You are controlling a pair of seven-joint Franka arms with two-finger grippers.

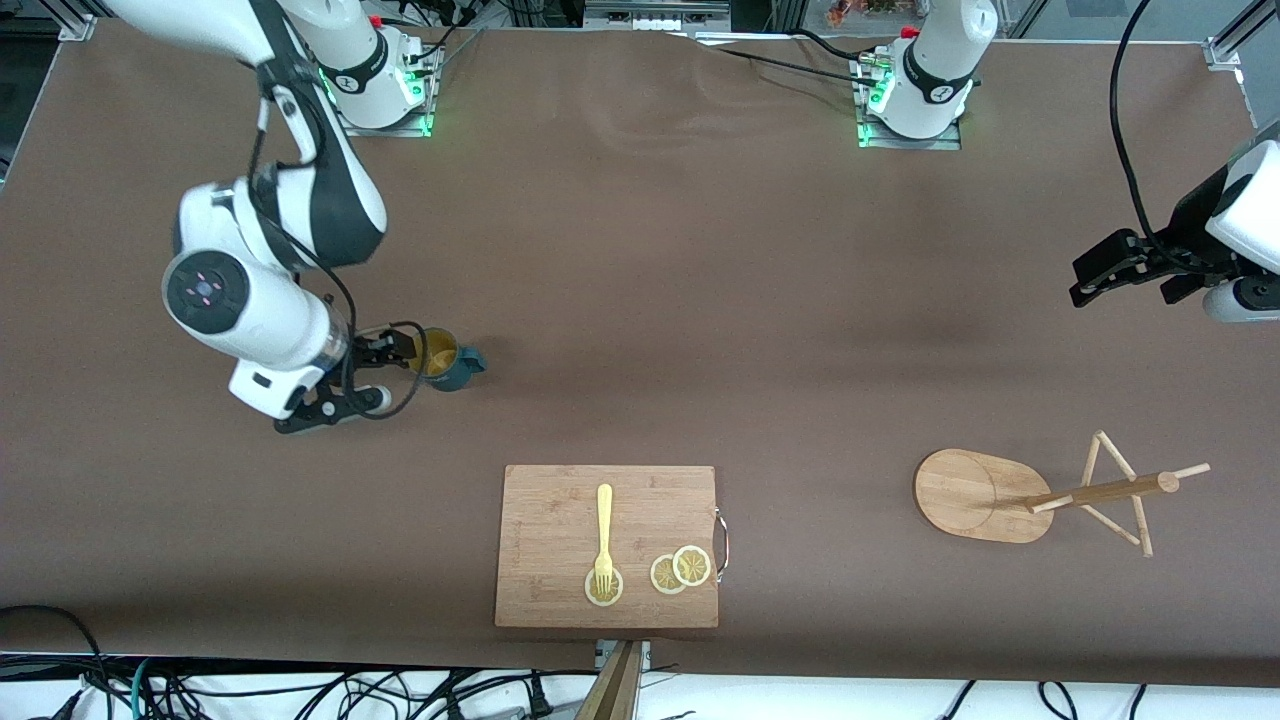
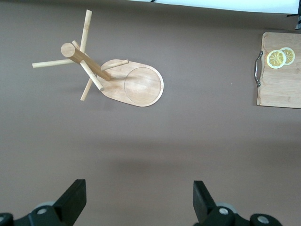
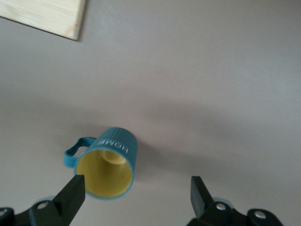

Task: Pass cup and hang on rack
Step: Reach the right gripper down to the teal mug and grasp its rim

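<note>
The cup (image 1: 447,360), a dark teal ribbed mug with a yellowish inside, stands upright on the brown table toward the right arm's end. My right gripper (image 1: 392,372) is open just beside it, well above the table. In the right wrist view the cup (image 3: 108,167) lies close to one finger (image 3: 75,190) of the right gripper (image 3: 136,193), partly in the open gap. The rack (image 1: 985,495), a light wooden mug tree, stands toward the left arm's end. My left gripper (image 1: 1082,280) is open and empty, up in the air. The left wrist view shows the left gripper (image 2: 139,197) and the rack (image 2: 136,84).
A rectangular wooden cutting board (image 1: 560,500) lies near the front edge, carrying a yellow fork (image 1: 604,535) and lemon slices (image 1: 682,569). Its metal-handled end shows in the left wrist view (image 2: 282,84). Cables run along the table's front edge.
</note>
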